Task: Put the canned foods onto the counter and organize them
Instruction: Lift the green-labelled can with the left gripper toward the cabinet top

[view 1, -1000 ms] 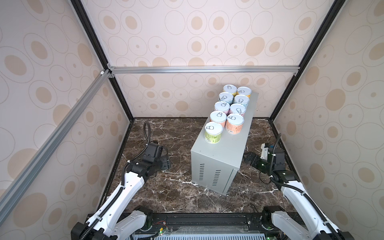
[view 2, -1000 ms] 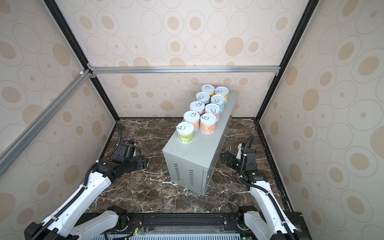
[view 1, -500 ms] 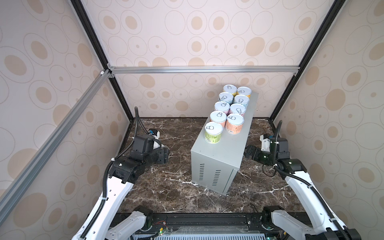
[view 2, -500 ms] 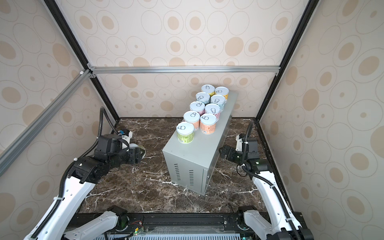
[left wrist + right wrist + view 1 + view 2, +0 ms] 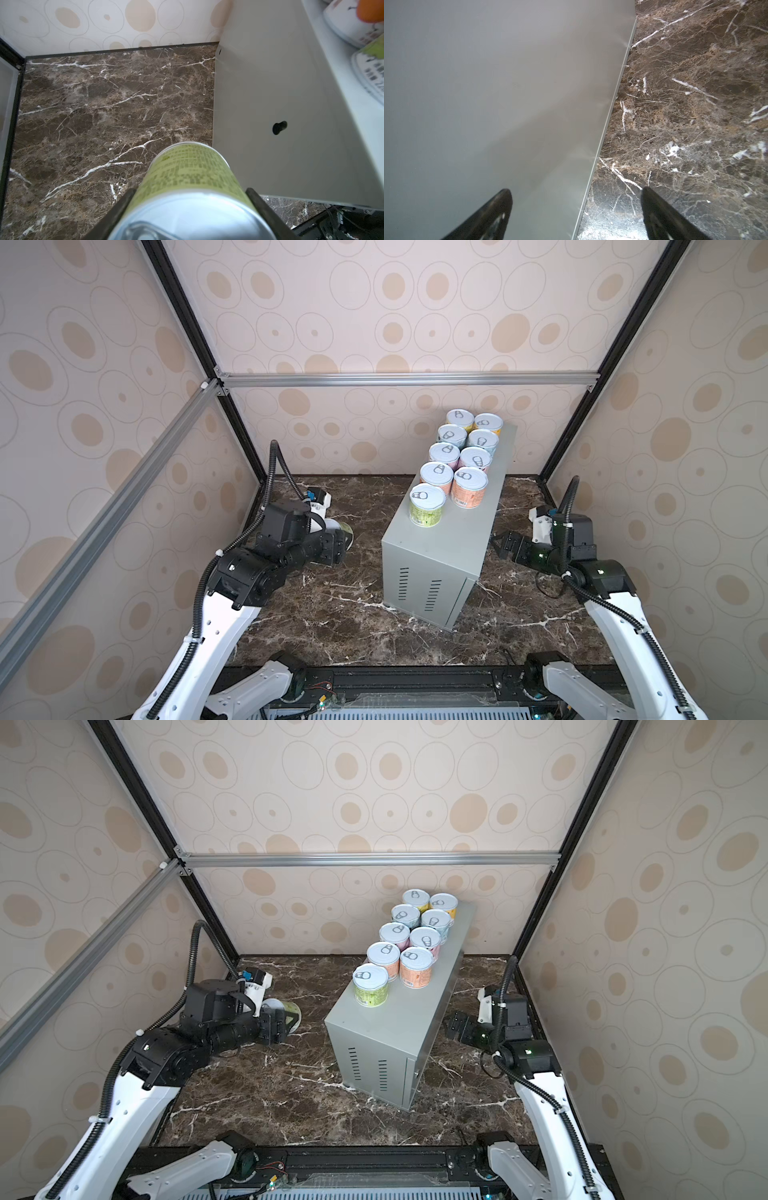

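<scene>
Here's the left claw (image 5: pixel 189 205), clenched on a green can (image 5: pixel 187 172): yellow-green paper label covered in small print, silver pull-tab lid turned back toward the wrist camera, black fingers (image 5: pixel 121 204) pressing on both sides. The can is carried on its side over the marble floor (image 5: pixel 332 614), off the worktop (image 5: pixel 440 556) and near its left long wall, below the level of the top. It doesn't touch the marble.

Up on the worktop, a tall pale-grey metal box with vent slots (image 5: pixel 415 593) in its near end, nine cans stand upright with their lids up, packed in two rows that run from the far end to about three quarters of the way along, closer to the left long edge. In the right row, going from the far end: yellow-orange can (image 5: pixel 488 423), pale blue can (image 5: pixel 483 441), pink can (image 5: pixel 476 460), salmon can (image 5: pixel 469 488). The left row (image 5: pixel 444 454) matches it colour for colour as far as the labels show, then runs one can longer, ending in a second green can (image 5: pixel 427 504) nearest the vent end. Neighbours touch or nearly touch.

On the other side the right claw (image 5: pixel 577 197) is released, jaws spread with nothing between them, well above the marble and just beside the worktop's right long wall.
</scene>
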Controlling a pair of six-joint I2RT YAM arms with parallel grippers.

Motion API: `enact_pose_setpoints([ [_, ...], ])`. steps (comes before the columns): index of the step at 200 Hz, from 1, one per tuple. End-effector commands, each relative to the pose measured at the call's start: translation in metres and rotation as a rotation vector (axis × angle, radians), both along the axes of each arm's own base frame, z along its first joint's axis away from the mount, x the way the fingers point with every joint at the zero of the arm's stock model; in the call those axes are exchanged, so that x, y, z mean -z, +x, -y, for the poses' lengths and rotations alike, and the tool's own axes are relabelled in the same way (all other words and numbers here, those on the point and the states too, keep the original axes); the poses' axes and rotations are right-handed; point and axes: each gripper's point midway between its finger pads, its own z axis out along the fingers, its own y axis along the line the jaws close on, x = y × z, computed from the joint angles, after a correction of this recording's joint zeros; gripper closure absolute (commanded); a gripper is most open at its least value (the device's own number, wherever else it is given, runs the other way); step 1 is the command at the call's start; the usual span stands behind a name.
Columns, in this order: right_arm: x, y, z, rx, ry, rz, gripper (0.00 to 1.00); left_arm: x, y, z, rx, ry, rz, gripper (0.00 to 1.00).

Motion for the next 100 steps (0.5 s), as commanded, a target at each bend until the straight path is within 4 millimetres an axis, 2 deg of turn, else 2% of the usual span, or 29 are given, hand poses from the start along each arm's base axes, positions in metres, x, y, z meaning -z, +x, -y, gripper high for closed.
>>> enact_pose_setpoints([
  [1, -0.006, -0.007, -0.002, -0.029, -0.018, 0.002, 0.01, -0.041, -0.002, 0.011, 0.045, -0.044, 0.100, 0.40],
  [36, -0.009, -0.006, -0.005, -0.046, -0.015, 0.010, 0.01, -0.048, -0.001, 0.023, 0.065, 0.001, 0.104, 0.40],
  [100, -0.016, -0.008, -0.007, -0.072, -0.027, 0.028, 0.01, -0.074, -0.009, 0.052, 0.143, 0.028, 0.132, 0.40],
])
